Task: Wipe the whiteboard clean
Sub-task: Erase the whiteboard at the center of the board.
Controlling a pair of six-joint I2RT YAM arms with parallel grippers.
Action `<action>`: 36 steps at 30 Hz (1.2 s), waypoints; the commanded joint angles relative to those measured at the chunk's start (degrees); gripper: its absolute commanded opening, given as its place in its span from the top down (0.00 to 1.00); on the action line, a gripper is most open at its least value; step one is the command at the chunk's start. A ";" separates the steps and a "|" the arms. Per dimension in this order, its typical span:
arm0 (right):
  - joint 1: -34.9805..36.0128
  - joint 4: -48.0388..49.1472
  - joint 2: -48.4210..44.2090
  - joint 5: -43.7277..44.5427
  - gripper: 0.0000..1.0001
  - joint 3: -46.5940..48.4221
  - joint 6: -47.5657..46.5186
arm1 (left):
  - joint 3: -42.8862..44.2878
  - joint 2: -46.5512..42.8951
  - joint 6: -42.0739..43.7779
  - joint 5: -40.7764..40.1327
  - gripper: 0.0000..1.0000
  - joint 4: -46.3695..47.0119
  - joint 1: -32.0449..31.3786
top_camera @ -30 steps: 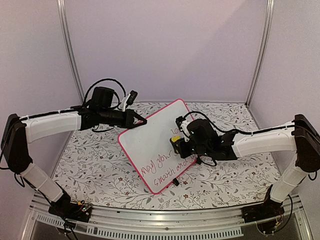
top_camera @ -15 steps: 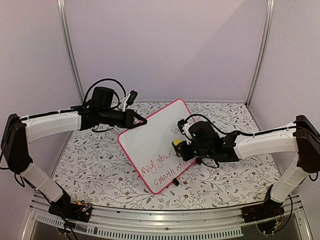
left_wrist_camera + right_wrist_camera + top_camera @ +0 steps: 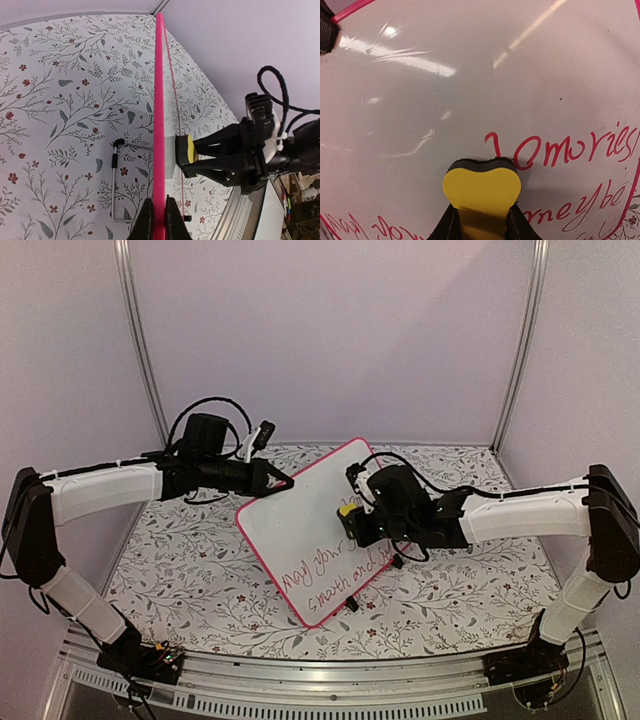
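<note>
The whiteboard [image 3: 300,525] stood tilted over the middle of the counter [image 3: 190,570], its far-left edge clamped in the left gripper [image 3: 287,483]. The right gripper [image 3: 354,519], closed on a yellow eraser [image 3: 481,189], would do best pressing it flat and sweeping steadily through the red writing [image 3: 570,150].

whiteboard [image 3: 300,525]: white rectangle, thin pink-red frame, rounded corners. Mid-table [image 3: 180,570], turned diamond-wise in top view, one corner toward near edge. Edge-on in left wrist view [image 3: 159,125], showing as thin pink line. Upper-left area wiped blank, glare streaks on surface [image 3: 470,75]. Red handwriting left on lower right part: "May your", "smooth and", "emories". Small black clip foot [image 3: 352,605] on lower right edge.
</note>
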 commanded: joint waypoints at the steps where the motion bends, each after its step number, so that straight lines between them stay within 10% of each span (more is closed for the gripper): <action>1: -1.65 1.48 1.91 0.83 0.74 3.20 -1.50 | -0.61 2.30 4.85 -0.88 1.00 -2.02 -1.58; 36: -3.26 0.66 -1.95 -2.04 0.74 -7.95 2.07 | -0.61 2.32 4.72 -0.73 1.00 -1.98 -1.55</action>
